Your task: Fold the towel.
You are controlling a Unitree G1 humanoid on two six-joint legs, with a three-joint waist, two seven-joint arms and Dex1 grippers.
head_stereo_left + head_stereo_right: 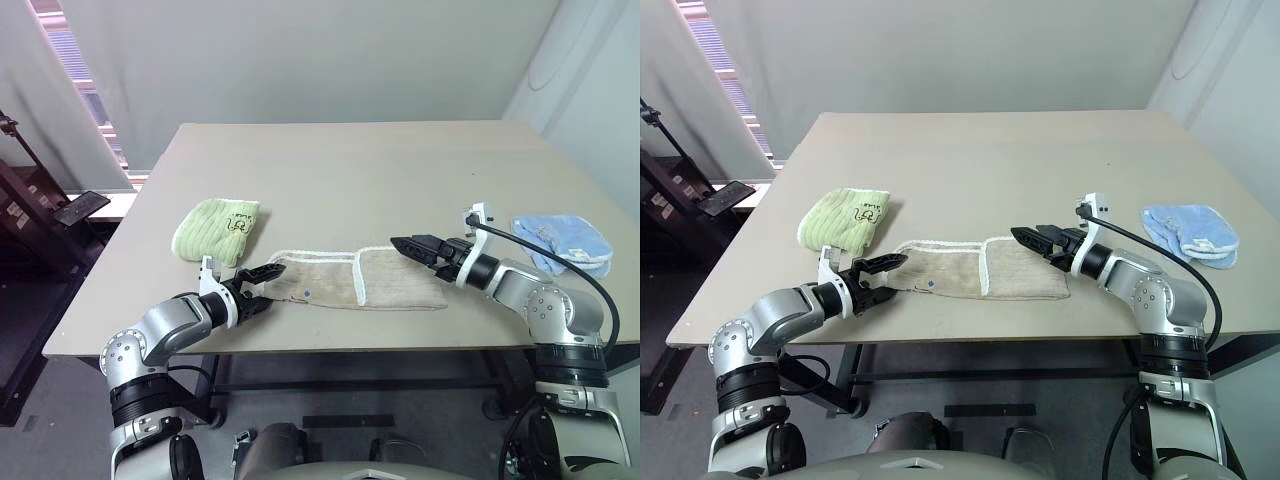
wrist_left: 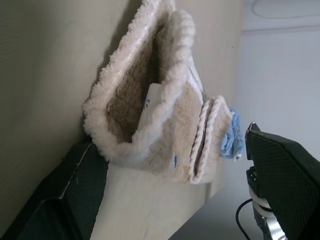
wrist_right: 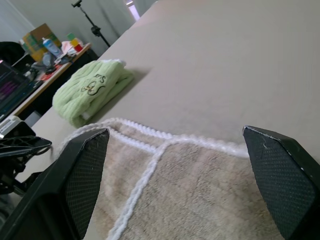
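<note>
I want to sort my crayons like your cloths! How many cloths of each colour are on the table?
Beige towel: 1
Light-green cloth: 1
Light-blue cloth: 1
Total: 3 cloths

Beige towel (image 1: 350,280), white-corded edge, folded flat near table's front edge.

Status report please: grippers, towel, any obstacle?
Left gripper open at towel's left end. Right gripper open over its right end. Towel lies partly folded, not held. Green cloth, blue cloth lie apart.
</note>
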